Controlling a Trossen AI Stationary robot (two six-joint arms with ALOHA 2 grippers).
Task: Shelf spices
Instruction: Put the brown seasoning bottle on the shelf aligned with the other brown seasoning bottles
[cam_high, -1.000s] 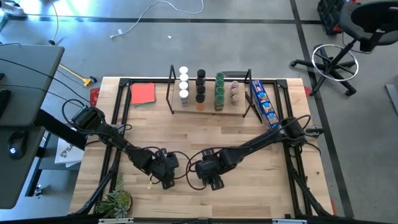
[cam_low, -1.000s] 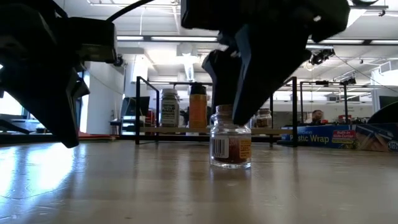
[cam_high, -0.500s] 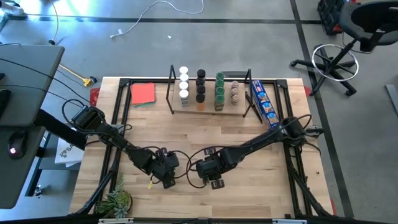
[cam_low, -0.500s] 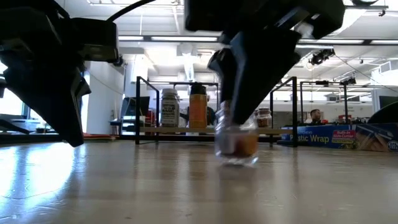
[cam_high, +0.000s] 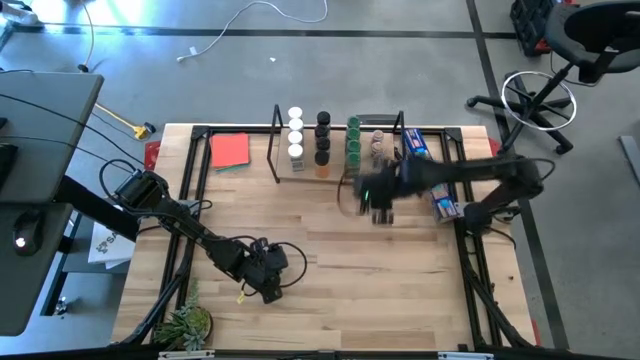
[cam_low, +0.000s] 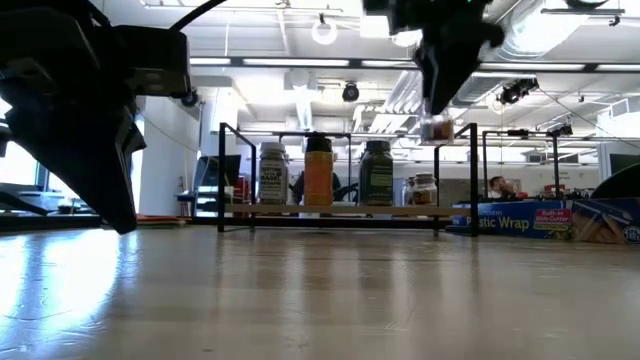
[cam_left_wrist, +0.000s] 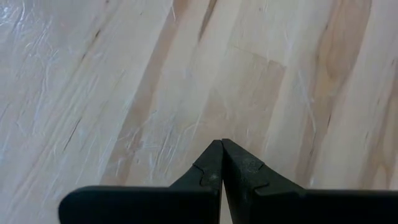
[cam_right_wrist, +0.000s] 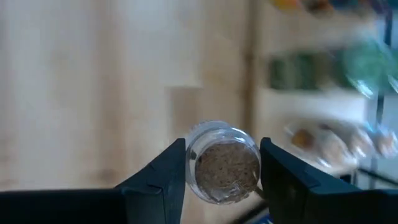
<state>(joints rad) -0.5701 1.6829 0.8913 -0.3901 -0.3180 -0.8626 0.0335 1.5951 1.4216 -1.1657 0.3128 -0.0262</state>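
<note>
I have a small glass spice jar (cam_right_wrist: 222, 163) sitting squarely between the right gripper (cam_right_wrist: 222, 168) fingers (cam_right_wrist: 166, 169), one dark finger pressed on each side of its body, so that claw is clamped on the jar. In the right wrist view I look at a round end of the jar, filled with brown spice, so its long axis runs along the camera's line of sight; the blur keeps me from telling lid from base. In the low view the jar (cam_low: 437, 128) hangs well above the tabletop, level with the top rail of the shelf (cam_low: 345, 209) and upright under the gripper. From above, the right gripper (cam_high: 378, 192) sits at about 6 o'clock from the shelf's (cam_high: 338, 170) right half, just in front of the green-lidded jars (cam_high: 354, 143) and the silvery-lidded ones (cam_high: 377, 146). The right arm stretches in from 3 o'clock, nearly level across the blue packet (cam_high: 428, 170). The left gripper (cam_high: 268, 278) waits low near the table's front edge at about 7 o'clock from the shelf, its fingers (cam_left_wrist: 214, 167) pressed together on nothing.
</note>
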